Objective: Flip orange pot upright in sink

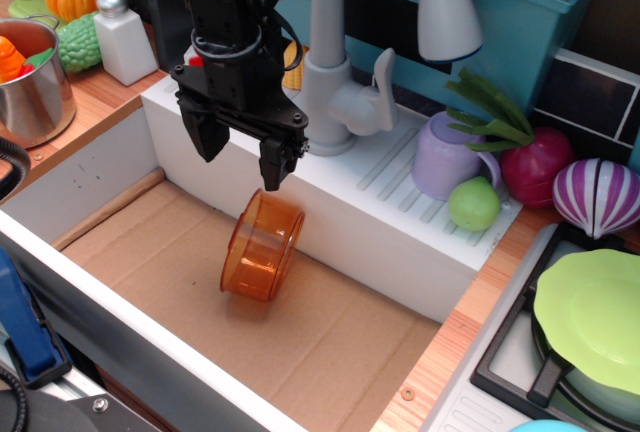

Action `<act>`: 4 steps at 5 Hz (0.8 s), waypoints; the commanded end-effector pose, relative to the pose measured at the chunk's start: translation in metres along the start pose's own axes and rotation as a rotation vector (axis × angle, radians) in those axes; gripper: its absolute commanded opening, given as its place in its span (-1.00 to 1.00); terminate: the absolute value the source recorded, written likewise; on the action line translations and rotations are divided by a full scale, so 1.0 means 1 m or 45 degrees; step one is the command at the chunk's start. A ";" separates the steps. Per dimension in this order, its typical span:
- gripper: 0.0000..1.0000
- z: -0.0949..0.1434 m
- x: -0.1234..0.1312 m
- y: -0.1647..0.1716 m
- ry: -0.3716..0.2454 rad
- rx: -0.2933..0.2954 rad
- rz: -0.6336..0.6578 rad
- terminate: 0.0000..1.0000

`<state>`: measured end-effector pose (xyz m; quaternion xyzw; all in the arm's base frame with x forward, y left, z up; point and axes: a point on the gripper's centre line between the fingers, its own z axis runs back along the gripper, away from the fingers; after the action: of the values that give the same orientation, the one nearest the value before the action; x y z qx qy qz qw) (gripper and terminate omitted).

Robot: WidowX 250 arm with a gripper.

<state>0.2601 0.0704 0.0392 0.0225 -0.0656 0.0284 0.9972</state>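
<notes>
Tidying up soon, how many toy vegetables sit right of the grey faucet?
3: green-leafed red radish, purple-and-white striped onion, round green toy beside the lilac mug. Others may be out of frame.

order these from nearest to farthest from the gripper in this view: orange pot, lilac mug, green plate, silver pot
From the gripper:
1. orange pot, just below it on the sink floor
2. lilac mug and silver pot, on opposite sides, too close to call
3. green plate, far right on the stove
</notes>
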 end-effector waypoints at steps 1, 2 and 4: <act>1.00 0.000 0.000 0.000 0.000 0.000 0.000 -1.00; 1.00 -0.006 -0.006 0.008 0.008 -0.180 0.117 -1.00; 1.00 -0.014 -0.014 0.001 -0.071 -0.201 0.202 -1.00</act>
<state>0.2429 0.0683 0.0112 -0.0711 -0.0832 0.1102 0.9879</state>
